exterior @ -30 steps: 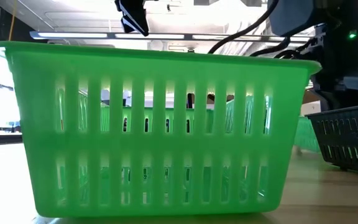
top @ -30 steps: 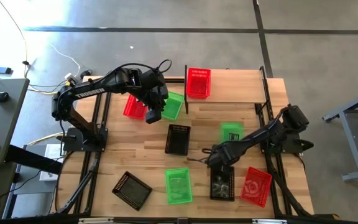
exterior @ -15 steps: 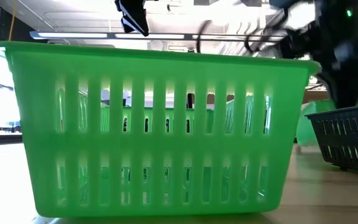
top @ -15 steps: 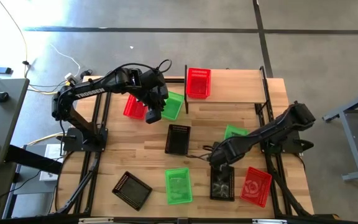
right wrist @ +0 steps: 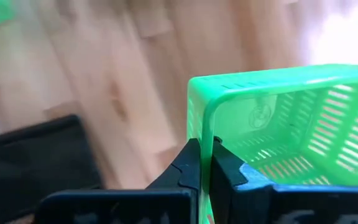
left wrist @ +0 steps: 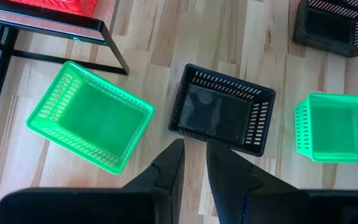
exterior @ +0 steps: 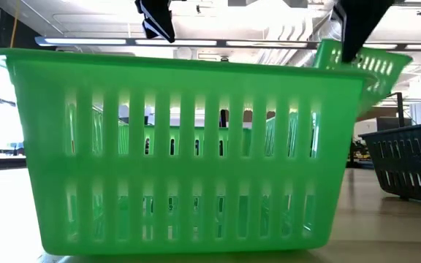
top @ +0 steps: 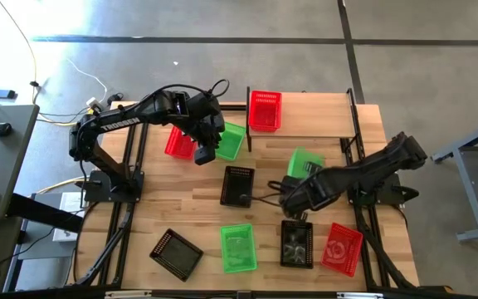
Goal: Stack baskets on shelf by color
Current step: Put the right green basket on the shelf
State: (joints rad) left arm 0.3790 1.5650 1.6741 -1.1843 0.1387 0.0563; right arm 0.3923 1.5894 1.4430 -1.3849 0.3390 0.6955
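On the desk [top: 189, 212] eight baskets remain off the shelf [top: 322, 112], which holds one red basket [top: 265, 110]; my right tool [top: 293, 193] clenches a green basket [top: 304, 163], my left tool [top: 203, 156] grasps nothing.

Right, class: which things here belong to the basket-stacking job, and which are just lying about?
Job: green basket held up in right pincer; eight other baskets; shelf; left pincer, waiting above table.
Lying about: floor cables; grey side desk.
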